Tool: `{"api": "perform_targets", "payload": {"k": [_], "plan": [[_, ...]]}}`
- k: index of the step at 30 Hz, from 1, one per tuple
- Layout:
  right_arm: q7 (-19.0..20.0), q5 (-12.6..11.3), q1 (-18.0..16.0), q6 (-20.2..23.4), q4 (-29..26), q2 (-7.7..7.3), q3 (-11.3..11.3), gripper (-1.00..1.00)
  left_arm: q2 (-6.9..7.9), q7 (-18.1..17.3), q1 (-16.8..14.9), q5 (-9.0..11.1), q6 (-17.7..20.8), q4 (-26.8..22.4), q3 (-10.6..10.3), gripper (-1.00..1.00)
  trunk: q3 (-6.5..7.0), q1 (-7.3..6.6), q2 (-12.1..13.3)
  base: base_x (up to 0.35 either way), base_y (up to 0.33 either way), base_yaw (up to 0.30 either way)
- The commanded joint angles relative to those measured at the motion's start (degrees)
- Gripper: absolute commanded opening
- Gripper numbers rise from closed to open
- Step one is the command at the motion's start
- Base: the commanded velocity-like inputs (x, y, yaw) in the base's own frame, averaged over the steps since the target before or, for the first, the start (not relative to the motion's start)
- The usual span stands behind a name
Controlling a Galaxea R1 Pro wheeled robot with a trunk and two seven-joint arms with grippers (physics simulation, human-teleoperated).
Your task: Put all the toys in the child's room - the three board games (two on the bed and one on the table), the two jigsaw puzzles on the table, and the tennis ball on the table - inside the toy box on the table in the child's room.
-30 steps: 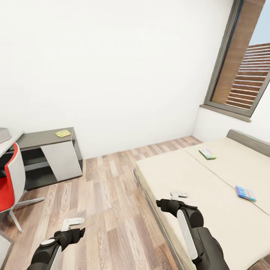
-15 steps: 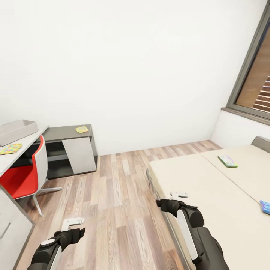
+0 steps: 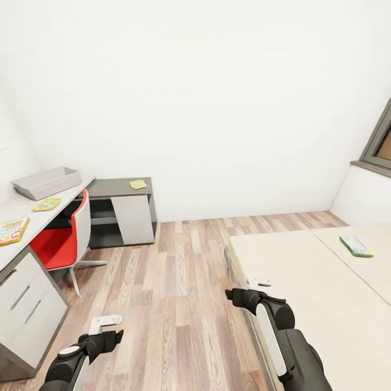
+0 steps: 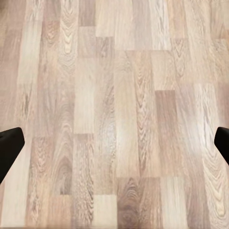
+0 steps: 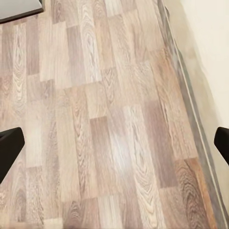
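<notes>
On the pale table [image 3: 73, 194] at the left stands the grey toy box [image 3: 46, 182]. In front of it lie a jigsaw puzzle [image 3: 46, 205] and an orange-green board game [image 3: 12, 231]. A second jigsaw puzzle [image 3: 138, 184] rests on the lower dark cabinet. A green-edged board game [image 3: 356, 245] lies on the beige bed [image 3: 304, 288] at the right. The tennis ball is out of view. My left gripper [image 3: 106, 321] and right gripper [image 3: 259, 282] hang open and empty over the wood floor, far from all the toys. Each wrist view has dark fingertips [image 4: 10, 145] [image 5: 9, 145] set wide apart.
A red and white chair [image 3: 62, 241] is tucked under the table. White drawers [image 3: 27, 307] fill the table's near end. Wood-plank floor [image 3: 179, 282] runs between table and bed. A dark-framed window [image 3: 380, 144] sits at the far right.
The whole picture has shifted right as the camera turned left: the table, toy box and chair came into view while the bed and window slid off to the right. Both arms keep their pose.
</notes>
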Motion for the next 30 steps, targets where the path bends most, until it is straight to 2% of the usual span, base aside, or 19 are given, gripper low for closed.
{"api": "perform_targets", "payload": {"k": [1,14,22,30], "plan": [[-0.56,-0.61,-0.05,0.19,-0.04,-0.02,0.05,1.00,-0.02,-0.52,-0.05,-0.45,0.27,-0.08,0.11,1.00,-0.13,0.04,-0.13,0.000,-0.021,0.095],[-0.50,-0.56,-0.04,0.04,2.45,-0.01,0.12,1.00,-0.04,-0.52,-0.05,-0.45,0.25,-0.08,0.10,1.00,-0.13,0.04,-0.13,-0.012,-0.067,0.032],[-0.68,-0.71,-0.03,0.02,3.15,0.02,1.83,1.00,-0.03,-0.52,-0.05,-0.45,0.25,-0.08,0.11,1.00,-0.13,0.04,-0.13,-0.006,-0.027,0.002],[-0.69,-0.87,-0.04,0.02,3.27,0.03,2.05,1.00,-0.03,-0.52,-0.05,-0.45,0.25,-0.08,0.11,1.00,-0.13,0.04,-0.13,-0.028,-0.002,0.000]]}}
